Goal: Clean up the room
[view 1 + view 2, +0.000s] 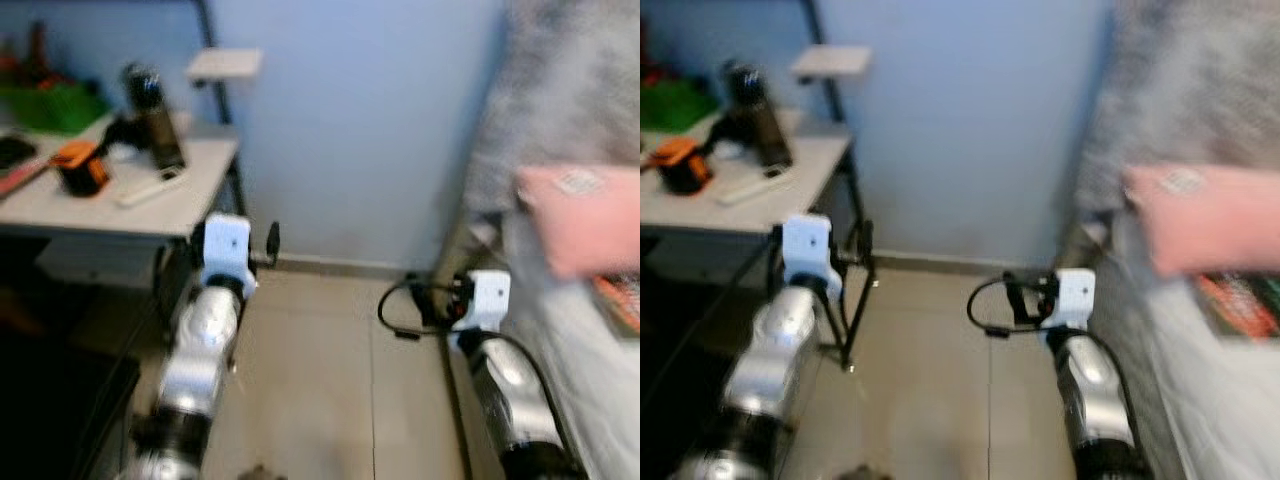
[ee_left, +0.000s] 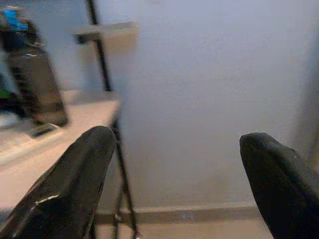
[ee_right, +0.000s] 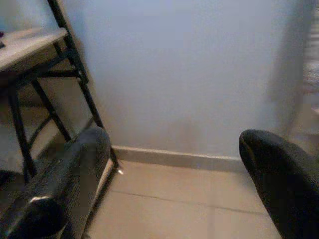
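Blur everywhere. Left gripper [image 2: 174, 184] and right gripper [image 3: 174, 184] spread wide, holding nothing. Dark tall bottle [image 1: 152, 115] on white desk [image 1: 190, 205], pink flat thing [image 1: 585, 215] on bed. Could bump black desk leg [image 3: 84, 84].

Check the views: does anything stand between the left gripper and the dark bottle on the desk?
Nothing visible does. The left gripper, open and empty, hangs beside the desk; the dark bottle stands on the desktop above it, with only open air and the desk edge between.
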You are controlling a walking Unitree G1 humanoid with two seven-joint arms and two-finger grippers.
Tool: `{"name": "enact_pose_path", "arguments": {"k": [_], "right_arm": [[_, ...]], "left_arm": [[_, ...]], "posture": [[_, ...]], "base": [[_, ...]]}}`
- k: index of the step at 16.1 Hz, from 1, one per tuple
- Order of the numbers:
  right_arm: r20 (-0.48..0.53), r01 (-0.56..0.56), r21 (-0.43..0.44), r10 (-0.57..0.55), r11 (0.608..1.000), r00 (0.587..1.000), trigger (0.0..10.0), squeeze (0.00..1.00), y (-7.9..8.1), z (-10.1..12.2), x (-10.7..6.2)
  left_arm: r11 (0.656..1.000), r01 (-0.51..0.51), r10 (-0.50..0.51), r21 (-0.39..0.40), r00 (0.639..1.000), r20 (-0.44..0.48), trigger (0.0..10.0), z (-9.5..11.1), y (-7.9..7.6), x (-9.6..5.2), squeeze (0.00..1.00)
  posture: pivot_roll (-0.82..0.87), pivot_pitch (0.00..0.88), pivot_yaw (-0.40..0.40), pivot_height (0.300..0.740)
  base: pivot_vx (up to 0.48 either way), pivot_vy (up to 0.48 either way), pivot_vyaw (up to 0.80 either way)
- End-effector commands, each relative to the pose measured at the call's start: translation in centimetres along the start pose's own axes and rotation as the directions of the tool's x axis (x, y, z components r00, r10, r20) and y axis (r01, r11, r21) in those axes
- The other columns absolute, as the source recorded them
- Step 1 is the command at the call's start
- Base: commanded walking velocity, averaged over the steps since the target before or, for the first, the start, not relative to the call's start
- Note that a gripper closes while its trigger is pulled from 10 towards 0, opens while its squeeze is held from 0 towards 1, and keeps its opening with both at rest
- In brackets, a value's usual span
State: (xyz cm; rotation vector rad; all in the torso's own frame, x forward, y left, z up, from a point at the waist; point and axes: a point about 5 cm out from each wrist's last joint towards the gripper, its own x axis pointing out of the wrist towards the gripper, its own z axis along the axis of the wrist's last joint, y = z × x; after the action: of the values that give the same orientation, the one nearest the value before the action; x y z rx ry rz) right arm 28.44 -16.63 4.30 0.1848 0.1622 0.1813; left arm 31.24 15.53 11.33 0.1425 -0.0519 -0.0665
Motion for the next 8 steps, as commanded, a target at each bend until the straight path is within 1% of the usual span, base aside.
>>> {"name": "enact_pose_path", "arguments": {"k": [1,5,7,8], "right_arm": [[0.004,0.004,-0.007,-0.004,1.0,1.0,10.0,0.0,-0.12,0.01,-0.05],[0.005,0.006,-0.007,-0.005,1.0,1.0,10.0,0.0,-0.19,-0.11,-0.16],[0.004,0.007,-0.016,-0.006,1.0,1.0,10.0,0.0,-0.2,-0.16,-0.22],[0.0,-0.001,-0.031,0.001,1.0,1.0,10.0,0.0,-0.24,-0.22,-0.35]], "left_arm": [[1.0,-0.01,0.01,-0.015,1.0,0.002,10.0,0.1,0.53,0.44,0.0],[1.0,-0.007,0.007,-0.011,1.0,0.003,10.0,-0.22,0.49,0.14,0.0],[1.0,0.011,-0.011,0.013,1.0,0.021,10.0,-0.12,0.47,0.23,0.0],[1.0,-0.006,0.006,0.011,1.0,0.018,10.0,-0.2,1.03,0.41,0.0]], "posture": [[0.04,0.0,0.01,0.74],[0.04,0.0,0.006,0.74],[0.04,0.0,0.005,0.74],[0.04,0.0,0.004,0.74]], "base": [[0.48,0.0,0.0],[0.48,0.0,0.0],[0.48,0.0,0.0],[0.48,0.0,0.0]]}}
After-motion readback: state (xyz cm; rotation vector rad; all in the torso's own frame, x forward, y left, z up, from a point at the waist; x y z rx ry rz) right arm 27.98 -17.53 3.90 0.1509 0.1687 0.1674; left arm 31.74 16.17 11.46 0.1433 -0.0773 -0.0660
